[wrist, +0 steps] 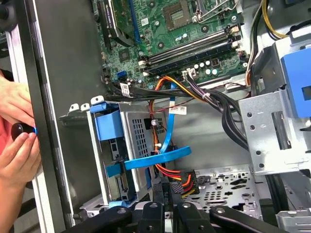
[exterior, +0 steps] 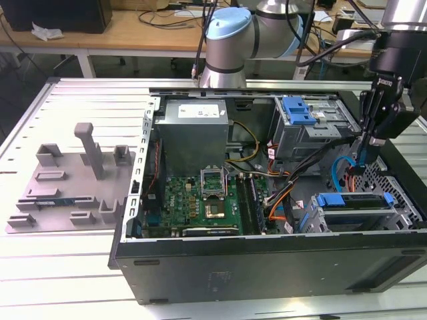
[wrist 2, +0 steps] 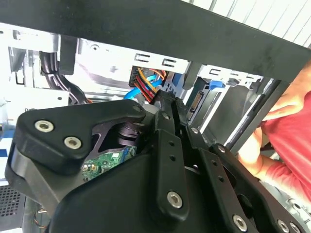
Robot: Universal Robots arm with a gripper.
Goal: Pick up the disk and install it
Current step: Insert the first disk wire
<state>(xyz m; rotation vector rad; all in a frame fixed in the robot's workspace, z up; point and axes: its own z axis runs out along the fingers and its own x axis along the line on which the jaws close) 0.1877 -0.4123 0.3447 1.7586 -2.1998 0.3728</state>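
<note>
Open computer case lies on its side on the slatted counter, with the grey fixture tray on the counter right beside it on the exterior view's left. The disk sits in the drive cage at the case's near corner on the exterior view's right, its blue bracket facing up and level with the cage rim. The gripper hangs inside the case just above and beside that cage, not touching the disk. Room is tight there: the black case wall is close on one side, the upper bay with the blue latch on the other, and the cable bundle runs across between them. The motherboard area is more open. The first wrist view adds the disk's connector end in the cage. It also shows a flat blue cable looping across the gap and red-orange wires right by the gripper. A person's hands are just outside the case wall, pinching something small and dark. In the second wrist view the fingers are drawn nearly together with something thin held between them, pointing at the wire plug. A hand and a red sleeve show past the black case edge. The exterior view shows the full case outline and the counter edges.
</note>
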